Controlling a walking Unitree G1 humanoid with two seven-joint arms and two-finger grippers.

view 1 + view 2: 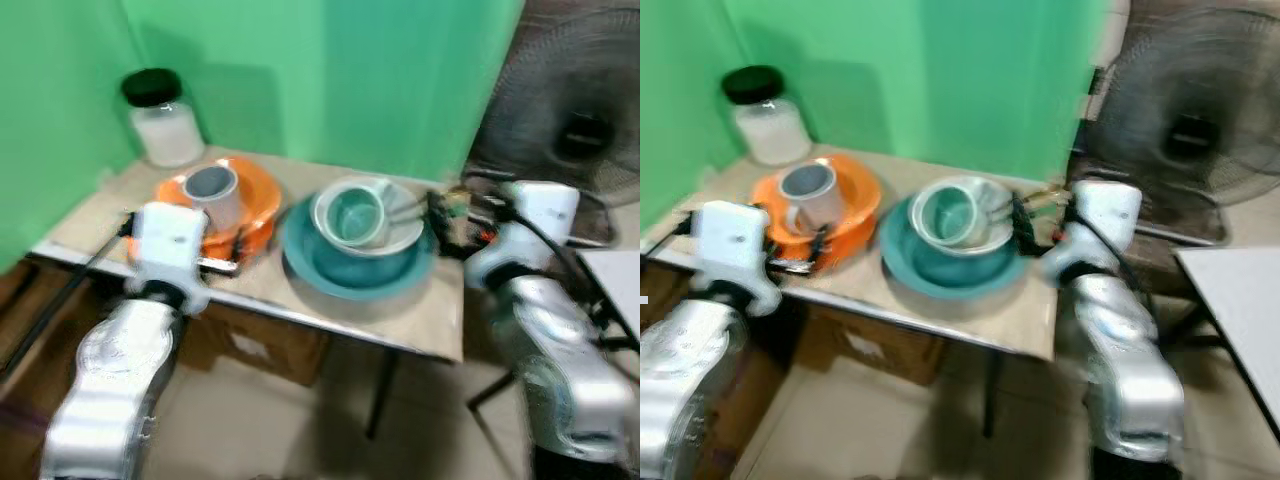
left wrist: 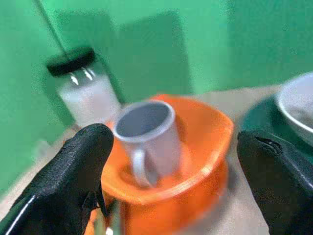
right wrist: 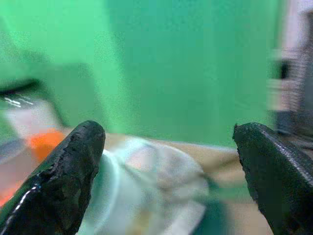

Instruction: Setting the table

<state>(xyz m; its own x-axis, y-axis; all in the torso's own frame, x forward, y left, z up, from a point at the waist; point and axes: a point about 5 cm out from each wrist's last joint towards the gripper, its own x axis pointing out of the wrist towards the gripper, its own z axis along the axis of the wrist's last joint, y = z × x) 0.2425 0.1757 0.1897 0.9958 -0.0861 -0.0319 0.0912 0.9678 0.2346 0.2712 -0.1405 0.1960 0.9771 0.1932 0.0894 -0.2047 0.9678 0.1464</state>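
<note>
Left wrist view: grey mug (image 2: pixel 149 139) upright in orange bowl (image 2: pixel 205 147).

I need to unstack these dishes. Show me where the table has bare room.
Bare tabletop runs along the front edge, before the teal plate and towards the right corner. A smaller patch lies between the jar and the orange bowl, at the left. The middle is crowded: the orange and teal stacks nearly touch.
</note>
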